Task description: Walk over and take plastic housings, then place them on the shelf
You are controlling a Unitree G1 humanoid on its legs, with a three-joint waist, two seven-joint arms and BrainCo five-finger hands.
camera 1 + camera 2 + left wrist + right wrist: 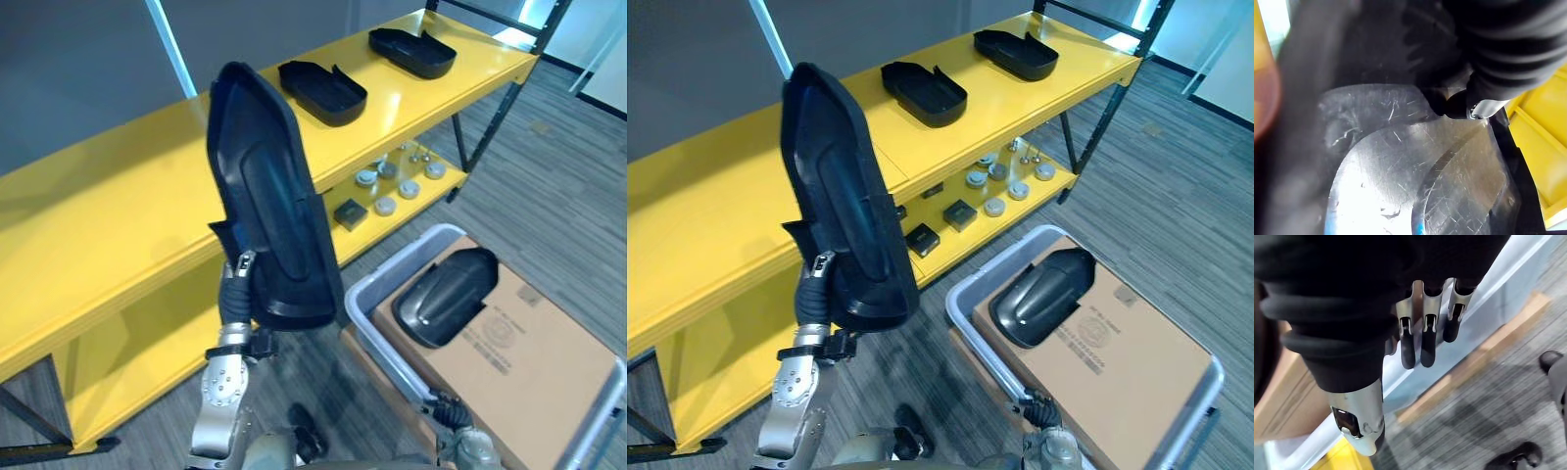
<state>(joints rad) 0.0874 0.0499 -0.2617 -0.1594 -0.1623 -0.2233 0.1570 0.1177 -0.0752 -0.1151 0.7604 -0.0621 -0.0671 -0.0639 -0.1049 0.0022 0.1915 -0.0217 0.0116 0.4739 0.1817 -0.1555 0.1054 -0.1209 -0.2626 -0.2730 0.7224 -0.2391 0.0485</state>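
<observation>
Gripping a housing [269, 196] by its lower end with the left hand [236, 284], a dark fingertip [1452, 105] pressed to the inner face. Standing it upright in the air in front of the shelf [108, 225], not yet set down. Letting the right hand [1428, 340] hang by the bin [370, 333], fingers straight, holding nothing.

Risks now, by judgement. Held low and tall like that, probably top-heavy: could swing or slide out of the pinch on a quick turn of the wrist. Could clip the shelf's front lip if lowered before reaching far enough in. Set too close to that edge, could teeter and drop to the floor. Carried too far along, could bump the near housing [321, 91] and shove it.

Counting up. Housings: four. One in the left hand. Near housing and far housing [411, 51] lying on the top board, well apart. A last housing [446, 294] resting on the box [529, 362] inside the bin. One shelf, two levels. One bin, one box. On the lower level, five round discs [385, 206] clear enough to count, smaller bits behind them too small to tell, and at least two black blocks [960, 213].
</observation>
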